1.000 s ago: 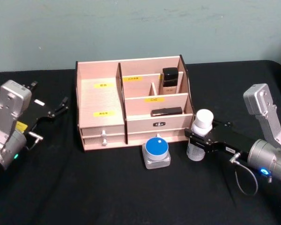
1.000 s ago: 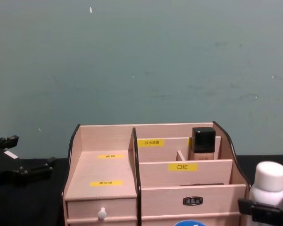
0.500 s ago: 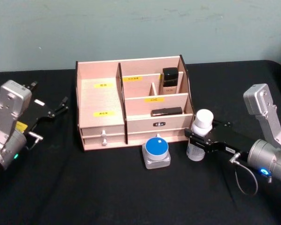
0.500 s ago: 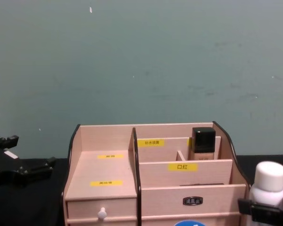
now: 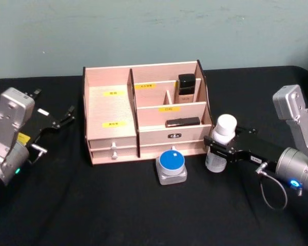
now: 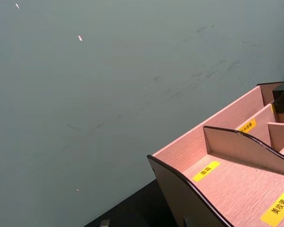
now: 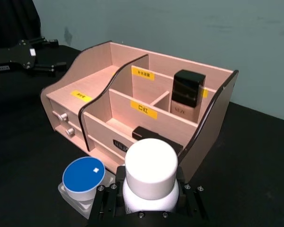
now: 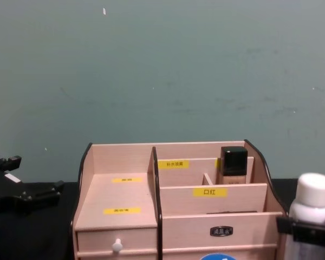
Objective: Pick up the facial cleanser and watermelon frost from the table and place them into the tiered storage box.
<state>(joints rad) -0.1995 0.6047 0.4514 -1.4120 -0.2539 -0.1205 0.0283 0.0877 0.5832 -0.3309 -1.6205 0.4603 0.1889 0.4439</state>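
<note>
Upright white-capped facial cleanser (image 5: 226,127) is right of the tiered storage box (image 5: 109,110), blue-lidded watermelon frost (image 5: 171,162) before it.

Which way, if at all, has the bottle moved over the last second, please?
Yes. Gripped by the right gripper, the bottle has risen a little.

Silver-grey left arm (image 5: 9,134) bears a yellow sticker (image 5: 23,138); silver-grey right arm (image 5: 299,149) trails a looped cable (image 5: 275,198); black right gripper (image 5: 214,147) shows screws (image 7: 110,186).
</note>
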